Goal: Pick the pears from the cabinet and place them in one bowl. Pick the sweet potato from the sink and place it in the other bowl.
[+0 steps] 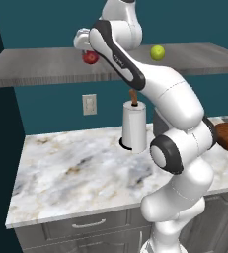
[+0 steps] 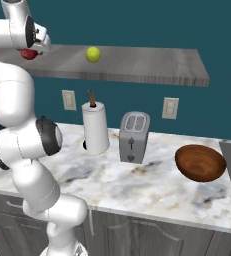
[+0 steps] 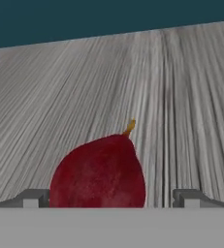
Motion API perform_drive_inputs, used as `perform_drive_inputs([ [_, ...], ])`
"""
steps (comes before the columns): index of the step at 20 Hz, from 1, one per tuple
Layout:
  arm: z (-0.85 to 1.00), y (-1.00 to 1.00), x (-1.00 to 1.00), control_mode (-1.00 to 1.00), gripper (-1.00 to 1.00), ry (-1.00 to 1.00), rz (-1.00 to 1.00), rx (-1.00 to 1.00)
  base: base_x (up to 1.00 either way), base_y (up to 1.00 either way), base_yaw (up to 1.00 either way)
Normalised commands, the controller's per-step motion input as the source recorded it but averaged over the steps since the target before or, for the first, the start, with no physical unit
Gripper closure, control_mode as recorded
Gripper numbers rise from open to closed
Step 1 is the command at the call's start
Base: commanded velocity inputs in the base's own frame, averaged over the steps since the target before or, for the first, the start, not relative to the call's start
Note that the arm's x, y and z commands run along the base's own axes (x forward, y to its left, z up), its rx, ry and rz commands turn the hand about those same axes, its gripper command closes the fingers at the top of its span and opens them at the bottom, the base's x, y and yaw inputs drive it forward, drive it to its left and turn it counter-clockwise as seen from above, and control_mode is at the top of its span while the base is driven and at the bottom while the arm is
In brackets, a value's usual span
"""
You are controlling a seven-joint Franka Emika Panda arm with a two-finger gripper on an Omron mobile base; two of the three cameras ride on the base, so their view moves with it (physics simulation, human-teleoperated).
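The cabinet (image 2: 137, 65), a long grey wood-grain slab, runs high above the marble counter (image 1: 76, 173). On the counter, from its left part rightward, stand a paper-towel roll (image 2: 95, 127), a toaster (image 2: 133, 136) and, towards the right end, the dark wooden bowl (image 2: 200, 162). Near the cabinet's left end lies the dark red pear (image 3: 99, 174), stem pointing away from the hand camera; the yellow-green pear (image 2: 93, 54) sits further right on the slab, well apart from it.

The arm is stretched tall, folded at the elbow, its hand brought level with the cabinet top and aimed along the grain. The pincer (image 3: 111, 199) is spread wide, the red pear between its fingertips (image 3: 33, 198) and not yet pinched.

The pear looks firm and light, but smooth-skinned and rounded, so likely to roll or slip. The broad belly, below the tapering neck, seems the safest place to close on.
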Motion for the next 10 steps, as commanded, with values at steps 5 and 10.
perform_drive_inputs([
  [5,0.0,0.14,0.01,-1.0,-1.0,0.0,0.0,0.0,0.0,0.0,0.0],
  [10,0.0,0.12,0.0,-1.0,-1.0,0.0,0.0,0.0,0.0,0.0,0.0],
])
